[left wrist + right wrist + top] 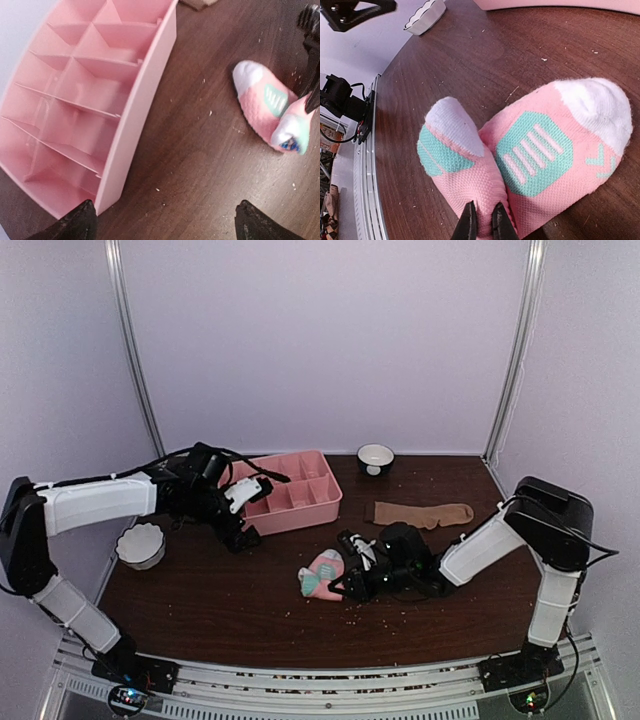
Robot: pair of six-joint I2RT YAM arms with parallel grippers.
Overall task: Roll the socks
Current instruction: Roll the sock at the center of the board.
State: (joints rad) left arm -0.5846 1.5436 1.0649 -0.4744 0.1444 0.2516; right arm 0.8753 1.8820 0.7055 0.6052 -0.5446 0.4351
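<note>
We see the pink knit sock [545,150] with teal and white patches doubled over, its two white-tipped lobes lying side by side. The right tool [484,222] has its fingers drawn narrow on the pink fabric at the fold. The right wrist view shows that pinch up close; from above, the tool's fingertips show on the sock too. The top view alone shows the plain tan-brown sock [425,513] lying flat beyond the right tool, well apart from it. The left tool [167,222] gapes wide above the dark wooden tabletop [220,590]. The pink compartmented plastic tray [135,125] is just by its left finger and a white scalloped bowl [140,545] sits on its near side.
</note>
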